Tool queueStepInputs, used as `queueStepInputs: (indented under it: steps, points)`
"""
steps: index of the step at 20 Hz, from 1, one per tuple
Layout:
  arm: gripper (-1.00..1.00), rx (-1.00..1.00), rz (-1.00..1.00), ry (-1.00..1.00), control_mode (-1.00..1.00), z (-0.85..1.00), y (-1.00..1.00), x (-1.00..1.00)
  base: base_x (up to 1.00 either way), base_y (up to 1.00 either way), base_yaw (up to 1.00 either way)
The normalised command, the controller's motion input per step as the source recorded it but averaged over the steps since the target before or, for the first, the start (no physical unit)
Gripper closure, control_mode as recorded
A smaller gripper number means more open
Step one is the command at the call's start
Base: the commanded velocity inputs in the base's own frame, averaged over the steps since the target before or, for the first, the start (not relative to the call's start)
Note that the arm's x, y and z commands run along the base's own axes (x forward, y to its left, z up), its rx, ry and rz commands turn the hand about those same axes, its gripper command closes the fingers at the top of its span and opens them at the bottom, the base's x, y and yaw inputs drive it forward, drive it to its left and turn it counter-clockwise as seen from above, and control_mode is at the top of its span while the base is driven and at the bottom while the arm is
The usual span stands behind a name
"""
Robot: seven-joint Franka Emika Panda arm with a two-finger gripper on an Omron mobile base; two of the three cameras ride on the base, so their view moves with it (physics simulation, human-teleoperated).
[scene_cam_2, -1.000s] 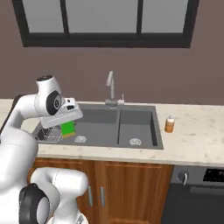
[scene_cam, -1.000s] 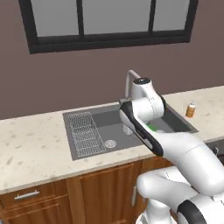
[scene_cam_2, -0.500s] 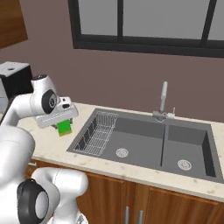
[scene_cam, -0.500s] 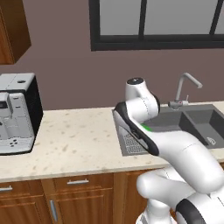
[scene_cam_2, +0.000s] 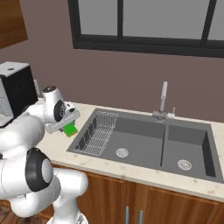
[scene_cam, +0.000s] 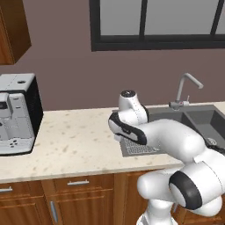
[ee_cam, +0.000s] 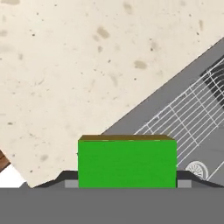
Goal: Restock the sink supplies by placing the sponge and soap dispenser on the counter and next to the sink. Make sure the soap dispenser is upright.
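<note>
Hand view, sponge (ee_cam: 127, 162) hiding gripper (ee_cam: 127, 183) fingertips

Open counter (scene_cam: 74, 140) lies between the coffee machine (scene_cam: 17, 114) and the sink (scene_cam_2: 148, 142), whose wire rack (scene_cam_2: 98, 133) covers only the left end of its near basin.

a rendered home kitchen: speckled cream counter (scene_cam: 79, 140) over brown wood cabinets (scene_cam: 66, 197) w/ drawer pulls, dark double-basin sink (scene_cam_2: 153, 142) w/ tall faucet (scene_cam_2: 162, 98) & wire rack (scene_cam_2: 98, 133), coffee machine (scene_cam: 15, 114) on the worktop, dark-framed window (scene_cam_2: 144, 24) in a brown wall.
</note>
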Motion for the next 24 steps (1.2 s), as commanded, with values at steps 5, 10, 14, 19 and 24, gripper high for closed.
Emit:
queueStepInputs:
  steps: [5,10,14,19,24]
  points:
    - [1.00,0.00,0.27,0.00,-1.00,-0.52,0.57,0.70,0.00,0.00,0.00]
    - [1.00,0.00,0.21,0.02,-1.00,-0.36,0.38,0.59,0.00,0.00,0.00]
    - [1.00,0.00,0.21,0.00,-1.00,-0.48,0.05,0.33,0.00,0.00,0.00]
    - [1.00,0.00,0.21,0.00,-1.00,-0.51,0.08,0.22,0.00,0.00,0.00]
    - [1.00,0.00,0.21,0.00,-1.00,-0.41,0.26,0.30,0.00,0.00,0.00]
